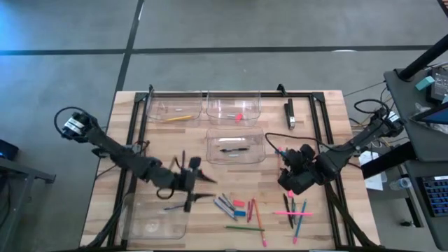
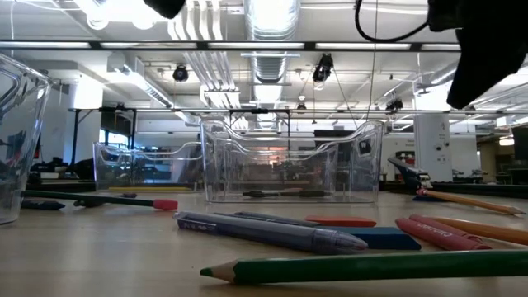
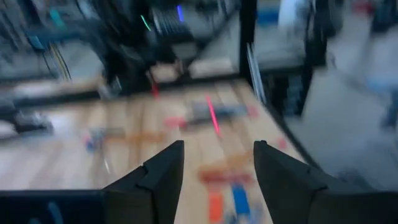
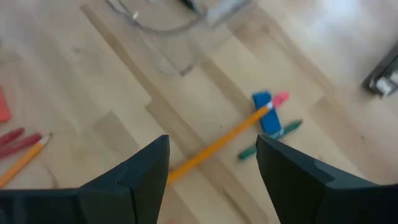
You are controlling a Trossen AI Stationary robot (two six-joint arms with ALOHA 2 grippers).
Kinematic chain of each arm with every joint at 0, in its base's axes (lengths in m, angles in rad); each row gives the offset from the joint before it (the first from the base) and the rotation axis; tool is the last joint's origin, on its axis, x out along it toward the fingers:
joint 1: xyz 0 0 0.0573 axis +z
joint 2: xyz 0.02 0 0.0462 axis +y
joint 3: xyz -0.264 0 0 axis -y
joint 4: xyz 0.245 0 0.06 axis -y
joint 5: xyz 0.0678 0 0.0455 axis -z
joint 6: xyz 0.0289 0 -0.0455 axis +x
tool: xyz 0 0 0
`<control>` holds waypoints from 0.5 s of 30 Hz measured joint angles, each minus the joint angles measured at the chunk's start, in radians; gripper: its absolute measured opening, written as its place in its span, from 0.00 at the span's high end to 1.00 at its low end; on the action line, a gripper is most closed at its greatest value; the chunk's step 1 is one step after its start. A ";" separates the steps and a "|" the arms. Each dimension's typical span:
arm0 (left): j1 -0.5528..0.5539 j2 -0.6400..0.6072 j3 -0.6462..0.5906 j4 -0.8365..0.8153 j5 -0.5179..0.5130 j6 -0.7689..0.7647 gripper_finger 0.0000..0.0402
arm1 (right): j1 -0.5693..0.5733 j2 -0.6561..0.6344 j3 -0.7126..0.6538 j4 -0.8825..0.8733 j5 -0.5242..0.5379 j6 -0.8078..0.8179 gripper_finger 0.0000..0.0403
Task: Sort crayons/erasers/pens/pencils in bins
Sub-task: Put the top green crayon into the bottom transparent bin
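Both end effectors hang empty above the table (image 1: 329, 105) with their fingers spread. Left end effector (image 1: 190, 183) sits near the table's centre, toward 7 o'clock, high above the table beside the near-left bin (image 1: 155, 217). Right end effector (image 1: 292, 178) hovers toward 4 o'clock, over an orange pencil (image 4: 214, 144) and a blue eraser (image 4: 266, 117) that lie touching. Three more bins stand toward 12 o'clock; the far-left bin (image 1: 175, 108) holds a yellow pencil, the far-middle bin (image 1: 234, 108) a red-pink eraser, the centre bin (image 1: 236, 147) a dark pen. Unsorted pens, pencils and crayons (image 1: 241, 208) lie scattered toward 6 o'clock, so much sorting remains.
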 joint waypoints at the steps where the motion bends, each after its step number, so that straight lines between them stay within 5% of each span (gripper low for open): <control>1: 0.021 0.000 -0.029 0.083 0.005 0.003 0.56 | 0.005 0.000 0.000 0.000 -0.005 0.007 0.43; 6: 0.103 0.001 -0.108 0.306 0.016 0.007 0.56 | 0.014 0.001 -0.002 0.004 0.003 0.002 0.43; 15: 0.146 0.001 -0.114 0.322 0.018 0.010 0.56 | 0.014 0.002 -0.009 0.009 0.073 -0.015 0.43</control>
